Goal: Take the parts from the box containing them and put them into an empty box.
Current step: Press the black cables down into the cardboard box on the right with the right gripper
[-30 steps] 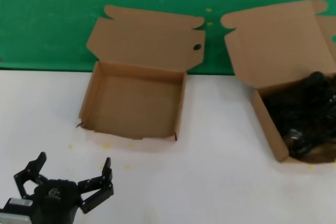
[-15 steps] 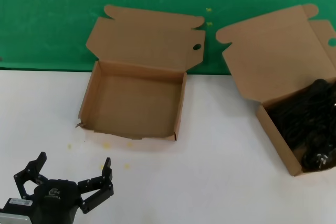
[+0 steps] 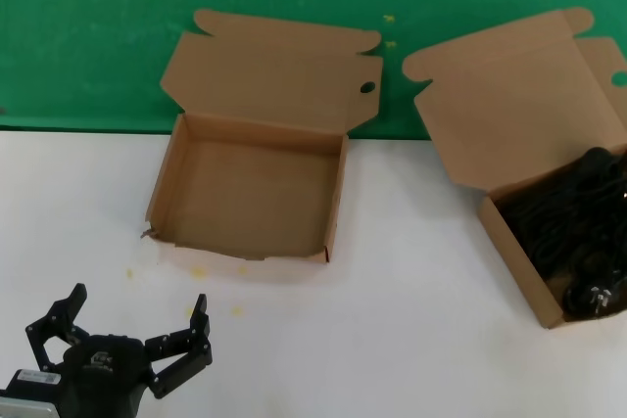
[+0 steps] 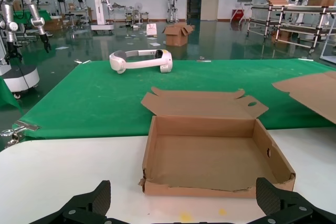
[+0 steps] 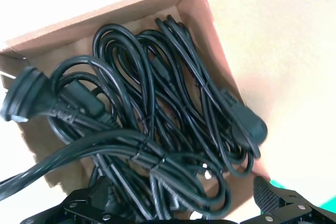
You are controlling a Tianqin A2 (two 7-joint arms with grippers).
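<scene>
- Low over the tangle, nothing between the fingers [image 5: 273, 199] of the right gripper [image 5: 181, 207], splayed wide and ready to close.
- Just beneath, all the parts [image 5: 157, 119] heaped inside the box containing them [image 3: 511, 254]; none lifted yet.
- Compared with a second ago, swung round and slid toward the near edge of the table [image 3: 392, 340], lid tilted; unmoved for the last half second, so probably settled enough for a first pick.
- Further left, no change in the empty box [image 3: 168, 173]: bare, torn front wall facing the robot.
- Near left corner: left gripper [image 3: 137, 318] spread, idle.

Matt brown cardboard boxes [image 3: 250, 193], glossy black rubbery cords [image 5: 157, 124] — smooth white tabletop [image 3: 392, 340]
</scene>
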